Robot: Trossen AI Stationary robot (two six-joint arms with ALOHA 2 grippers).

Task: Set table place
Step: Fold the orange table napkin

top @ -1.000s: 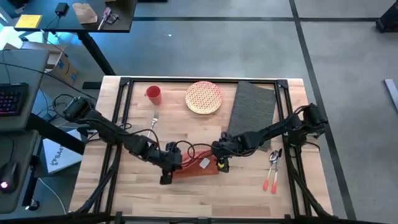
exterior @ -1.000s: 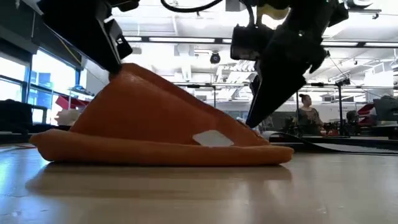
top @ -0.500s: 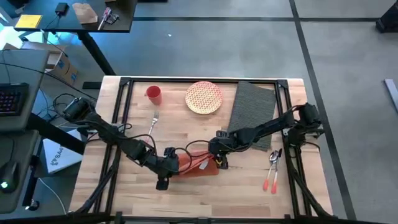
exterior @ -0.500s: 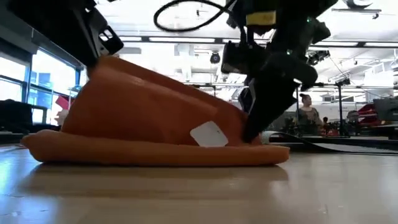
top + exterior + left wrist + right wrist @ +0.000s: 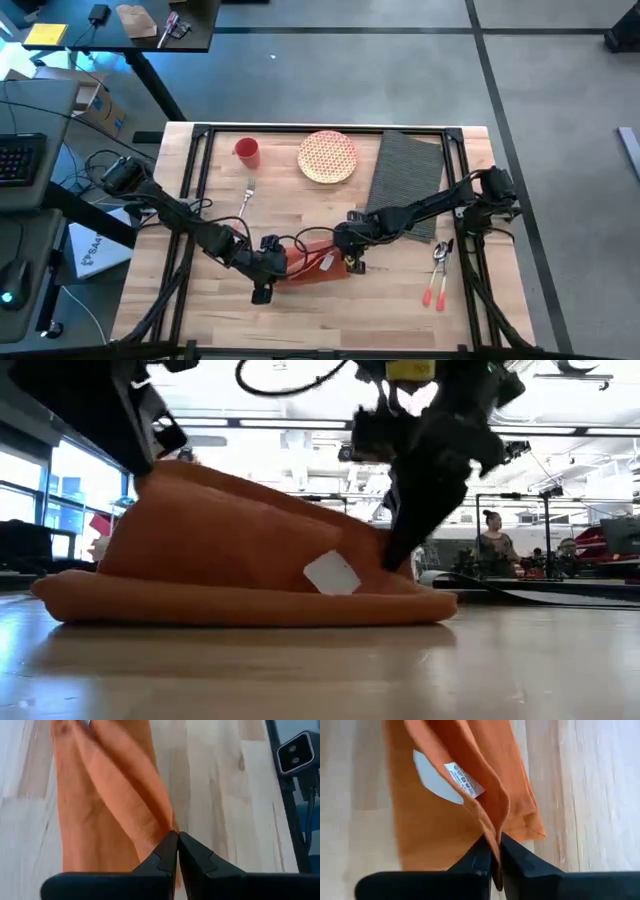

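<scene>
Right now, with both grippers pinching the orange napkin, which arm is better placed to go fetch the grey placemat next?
The right, probably. The placemat lies on the right arm's side, beside that arm, while the left gripper is farther off, across the napkin. The right gripper would first have to release its corner.

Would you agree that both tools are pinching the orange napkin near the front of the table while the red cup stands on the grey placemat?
Not quite. The high view shows the red cup standing on the bare table, apart from the grey placemat. The rest holds: the left tool and the right tool are both shut on the orange napkin near the front.
</scene>
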